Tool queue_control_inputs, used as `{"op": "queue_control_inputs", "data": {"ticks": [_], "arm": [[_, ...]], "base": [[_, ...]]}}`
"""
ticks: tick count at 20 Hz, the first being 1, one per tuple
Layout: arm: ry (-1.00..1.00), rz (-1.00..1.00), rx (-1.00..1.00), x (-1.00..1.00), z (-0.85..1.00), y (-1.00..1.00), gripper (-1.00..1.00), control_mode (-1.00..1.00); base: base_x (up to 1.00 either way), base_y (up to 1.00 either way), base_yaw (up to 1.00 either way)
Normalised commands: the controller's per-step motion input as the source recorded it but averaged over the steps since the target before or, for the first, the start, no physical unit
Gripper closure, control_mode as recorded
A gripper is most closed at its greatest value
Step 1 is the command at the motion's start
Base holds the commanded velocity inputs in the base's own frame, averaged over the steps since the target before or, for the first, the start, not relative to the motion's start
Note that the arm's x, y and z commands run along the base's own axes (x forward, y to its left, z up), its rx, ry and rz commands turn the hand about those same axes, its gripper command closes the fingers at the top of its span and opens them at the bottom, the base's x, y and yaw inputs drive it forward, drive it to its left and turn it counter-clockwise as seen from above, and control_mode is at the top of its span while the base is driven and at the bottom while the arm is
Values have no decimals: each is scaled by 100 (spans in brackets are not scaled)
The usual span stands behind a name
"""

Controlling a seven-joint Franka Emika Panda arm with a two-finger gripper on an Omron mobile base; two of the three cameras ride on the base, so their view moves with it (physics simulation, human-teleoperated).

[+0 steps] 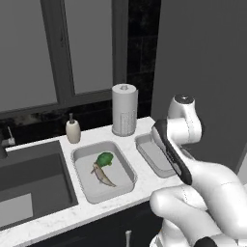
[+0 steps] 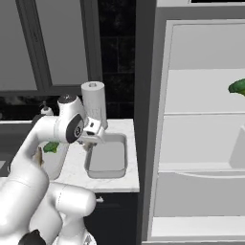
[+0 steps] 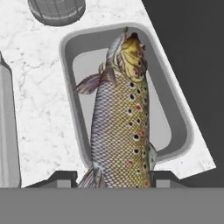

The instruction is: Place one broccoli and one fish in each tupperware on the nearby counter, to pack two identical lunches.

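My gripper [image 3: 109, 177] is shut on a speckled brown fish [image 3: 122, 118], which hangs lengthwise over the right tupperware [image 3: 65, 57]. That grey tray [image 1: 149, 155] has nothing lying in it and sits near the counter's [image 1: 120, 193] right end. In the left tupperware [image 1: 79, 159] a broccoli [image 1: 104, 158] lies beside another fish [image 1: 102, 176]. From the right base view, the gripper [image 2: 89, 142] hovers just above the right tray's [image 2: 107, 160] far-left corner. A further broccoli [image 2: 237, 87] rests on a shelf of the open fridge.
A paper towel roll [image 1: 124, 110] stands behind the trays, with a soap dispenser [image 1: 73, 130] to its left. A dark sink basin [image 1: 29, 178] lies left of the trays. The open fridge [image 2: 201, 119] rises just past the counter's right edge.
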Motion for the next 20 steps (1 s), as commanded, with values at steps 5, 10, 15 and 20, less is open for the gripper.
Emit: {"op": "queue_control_inputs", "data": {"ticks": [5,10,15,20], "arm": [[1,0,-6,83,-60,-10,100,-100],[0,0,-5,67,-55,-2,100,-100],[0,0,0,50,-35,-17,100,-100],[0,0,0,7,-19,0,-100,-100]], "base": [[0,0,0],[0,0,0],[0,0,0],[0,0,0]]}}
